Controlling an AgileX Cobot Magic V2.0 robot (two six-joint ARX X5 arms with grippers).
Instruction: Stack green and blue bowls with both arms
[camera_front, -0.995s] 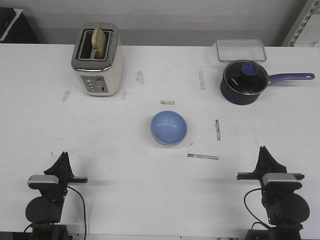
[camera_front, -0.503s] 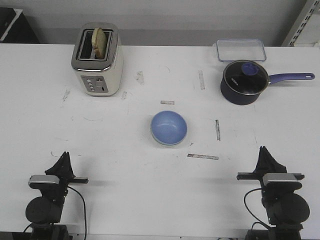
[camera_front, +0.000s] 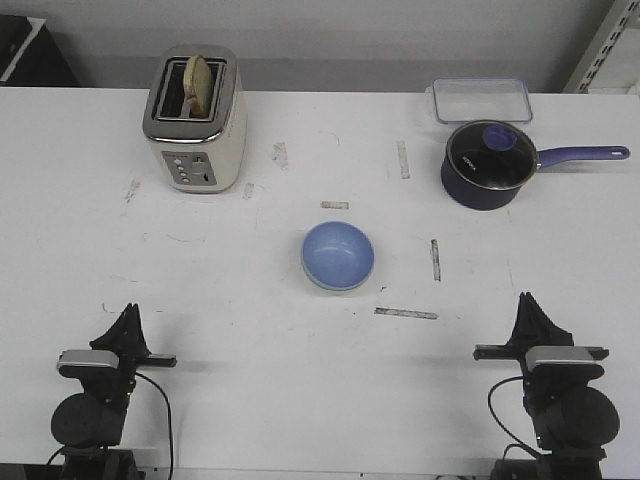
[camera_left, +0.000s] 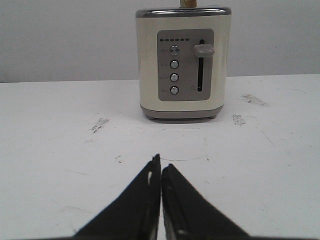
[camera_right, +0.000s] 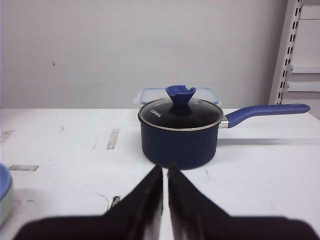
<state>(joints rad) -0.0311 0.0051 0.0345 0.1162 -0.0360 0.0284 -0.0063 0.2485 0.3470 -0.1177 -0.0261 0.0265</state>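
White tabletop fills the front view. At upper left stands a cream toaster; at upper right, a navy saucepan. Mid-frame, the blue bowl sits nested in the green bowl, only a rim sliver showing. Left gripper and right gripper, at the bottom corners, have fingers pressed together, holding nothing.

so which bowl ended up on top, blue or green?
The blue bowl is on top, nested inside the green bowl, which shows only as a pale rim beneath it, mid-table. Both grippers, left and right, sit away from the stack, shut.
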